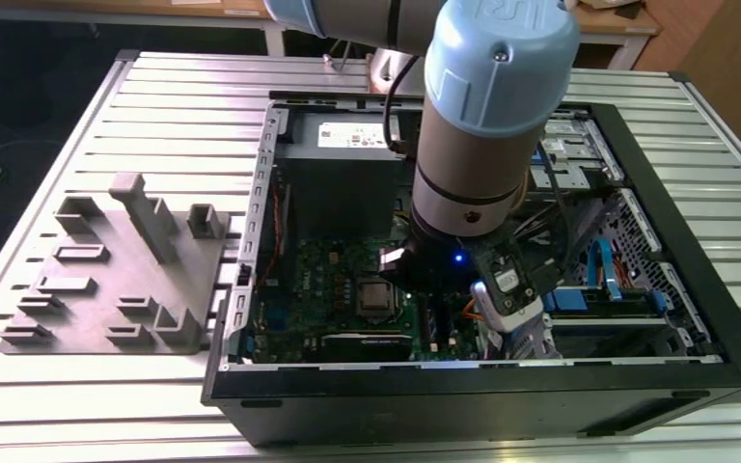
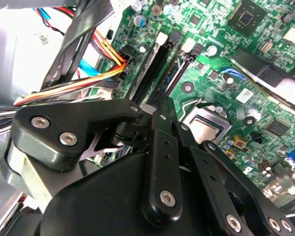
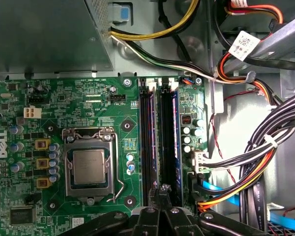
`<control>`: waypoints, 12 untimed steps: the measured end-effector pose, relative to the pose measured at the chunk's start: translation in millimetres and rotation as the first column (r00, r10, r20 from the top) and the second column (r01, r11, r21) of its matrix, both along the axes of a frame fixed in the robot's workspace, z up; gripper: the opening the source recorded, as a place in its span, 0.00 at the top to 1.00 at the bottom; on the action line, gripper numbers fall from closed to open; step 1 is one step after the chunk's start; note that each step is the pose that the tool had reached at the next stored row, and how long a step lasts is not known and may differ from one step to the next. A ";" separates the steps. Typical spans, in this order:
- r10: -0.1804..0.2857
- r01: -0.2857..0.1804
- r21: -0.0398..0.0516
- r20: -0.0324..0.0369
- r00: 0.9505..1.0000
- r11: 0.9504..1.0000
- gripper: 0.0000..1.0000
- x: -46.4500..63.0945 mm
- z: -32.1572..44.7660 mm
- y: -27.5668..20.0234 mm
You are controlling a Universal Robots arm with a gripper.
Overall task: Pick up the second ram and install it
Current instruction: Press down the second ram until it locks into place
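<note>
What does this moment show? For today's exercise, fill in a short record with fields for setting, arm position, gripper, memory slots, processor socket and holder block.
setting: open computer case lying on a slatted metal table
arm position: reaching down into the case over the green motherboard
gripper: the gripper is over the middle of the memory slots, fingertips close together
memory slots: long black slots side by side, beside the processor socket; whether a stick is seated cannot be told
processor socket: processor socket uncovered, with no cooler on it
holder block: grey holder block on the table at the exterior view's left
</note>
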State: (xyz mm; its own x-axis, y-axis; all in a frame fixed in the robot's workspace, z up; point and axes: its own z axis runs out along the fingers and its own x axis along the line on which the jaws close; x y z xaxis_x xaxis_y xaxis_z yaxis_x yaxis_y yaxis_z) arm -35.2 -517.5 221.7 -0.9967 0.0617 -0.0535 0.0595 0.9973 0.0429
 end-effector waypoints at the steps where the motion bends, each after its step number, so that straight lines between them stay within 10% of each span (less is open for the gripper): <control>1: 0.000 0.000 0.000 0.000 1.000 1.000 0.93 0.0 -0.5 0.0; 12: 0.000 0.000 0.000 0.000 1.000 1.000 0.93 0.0 -2.3 0.0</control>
